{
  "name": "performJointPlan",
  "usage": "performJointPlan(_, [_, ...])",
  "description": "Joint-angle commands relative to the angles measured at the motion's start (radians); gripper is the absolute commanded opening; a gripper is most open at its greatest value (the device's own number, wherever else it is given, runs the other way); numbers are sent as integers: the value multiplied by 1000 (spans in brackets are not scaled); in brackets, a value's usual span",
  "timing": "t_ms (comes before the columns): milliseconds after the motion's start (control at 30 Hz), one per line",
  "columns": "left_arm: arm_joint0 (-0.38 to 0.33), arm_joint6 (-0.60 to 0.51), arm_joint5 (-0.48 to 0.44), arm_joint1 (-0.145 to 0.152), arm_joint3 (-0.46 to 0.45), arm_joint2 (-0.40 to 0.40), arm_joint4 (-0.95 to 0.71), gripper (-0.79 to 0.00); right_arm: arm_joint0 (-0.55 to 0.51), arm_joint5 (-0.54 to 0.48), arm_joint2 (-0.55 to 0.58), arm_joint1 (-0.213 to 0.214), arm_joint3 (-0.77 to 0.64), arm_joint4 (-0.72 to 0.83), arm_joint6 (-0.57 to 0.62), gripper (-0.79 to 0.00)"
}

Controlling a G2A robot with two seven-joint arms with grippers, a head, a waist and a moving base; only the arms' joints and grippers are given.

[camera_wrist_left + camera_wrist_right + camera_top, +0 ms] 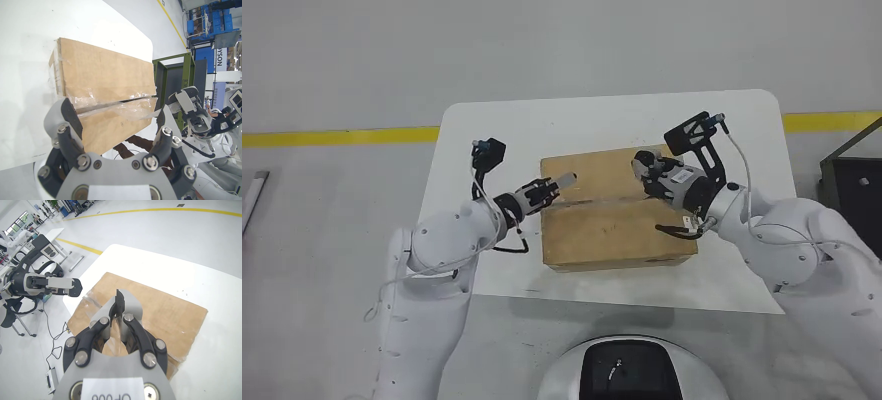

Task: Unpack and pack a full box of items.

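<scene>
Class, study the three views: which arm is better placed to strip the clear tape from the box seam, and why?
Right. The right gripper is shut on the loose clear tape over the box; the left gripper hangs open at the seam's other end, gripping nothing.

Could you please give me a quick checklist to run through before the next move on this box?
1. Box flat on the table: ok.
2. Tape off the seam: not ok, partly peeled.
3. Right gripper shut on the tape: ok.
4. Left gripper open at the box's end: ok.
5. Flaps open: not ok, both lie closed.
6. Contents: cannot tell.
</scene>
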Motion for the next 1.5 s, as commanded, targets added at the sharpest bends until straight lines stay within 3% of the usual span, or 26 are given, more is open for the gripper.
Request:
performJointPlan(0, [-2, 1, -1, 1, 4, 5, 5, 0, -12, -56, -2, -1, -17, -15, -60, -785])
performJointPlan(233, [-16, 3, 4, 5, 18, 10, 8, -6, -72, -236, -1, -3, 4, -101, -293, -785])
performJointPlan(333, [-20, 4, 6, 8, 21, 8, 7, -151, -93, -285, -1, -3, 37, -139, -348, -785])
performJointPlan(367, [-21, 4, 8, 8, 20, 7, 7, -222, -99, -295, 0, -3, 45, -144, -365, -785])
performJointPlan(400, [-22, 4, 8, 9, 20, 7, 6, -342, -106, -316, 0, -3, 51, -158, -388, -785])
performJointPlan(467, [-24, 3, 9, 10, 18, 7, 5, -449, -123, -333, 4, -3, 70, -172, -418, -785])
performJointPlan(500, [-24, 3, 10, 11, 17, 8, 4, -545, -132, -341, 5, -3, 78, -179, -430, -785])
performJointPlan(567, [-27, 1, 10, 12, 16, 10, 5, -613, -151, -341, 11, -4, 97, -182, -447, -785])
performJointPlan(667, [-33, -5, 5, 14, 13, 16, 0, -785, -171, -334, 20, -5, 107, -182, -468, -785])
performJointPlan(900, [-58, -17, -11, 14, 16, 46, -17, -785, -212, -302, 41, -10, 80, -178, -527, -785])
performJointPlan(1100, [-75, -12, -18, 11, 33, 84, -32, -785, -267, -344, 78, -8, 38, -210, -589, -785])
performJointPlan(1467, [-99, -10, -29, 8, 62, 137, -44, -785, -268, -345, 103, -12, 45, -234, -564, -785])
